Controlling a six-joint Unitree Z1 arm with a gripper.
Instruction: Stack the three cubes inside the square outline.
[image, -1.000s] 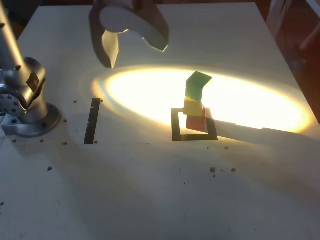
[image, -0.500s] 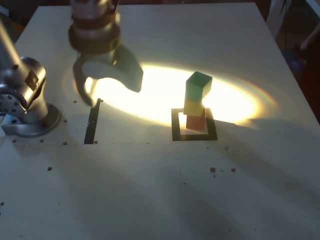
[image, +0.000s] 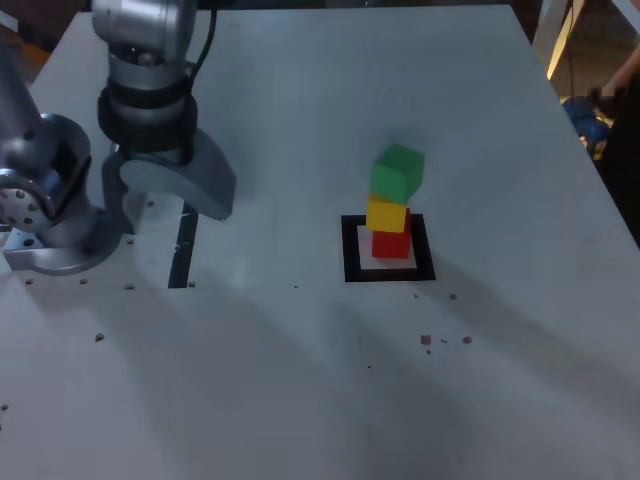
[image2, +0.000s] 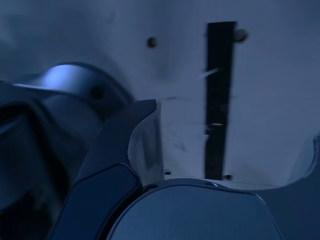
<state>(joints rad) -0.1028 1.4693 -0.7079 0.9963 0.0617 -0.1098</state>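
Observation:
In the exterior view the three cubes stand as a tower inside the square outline (image: 350, 252): the red cube (image: 391, 244) at the bottom, the yellow cube (image: 387, 214) on it, and the green cube (image: 398, 173) on top, twisted and leaning slightly off-centre. My gripper (image: 168, 197) hangs well to the exterior view's left of the tower, above the upper end of the tape strip, open and holding nothing. The wrist view shows both grey fingers (image2: 136, 142) and no cubes.
A straight black tape strip (image: 183, 250) (image2: 218, 100) lies under the gripper. The arm's metal base (image: 45, 215) stands at the exterior view's left edge. Small dark specks dot the white table (image: 300, 380). A dark figure (image: 622, 120) shows at the right edge.
The gripper has swung from above the table's far side to the exterior view's left and lower, over the tape strip. The bright light patch has gone. The tower stands as before.

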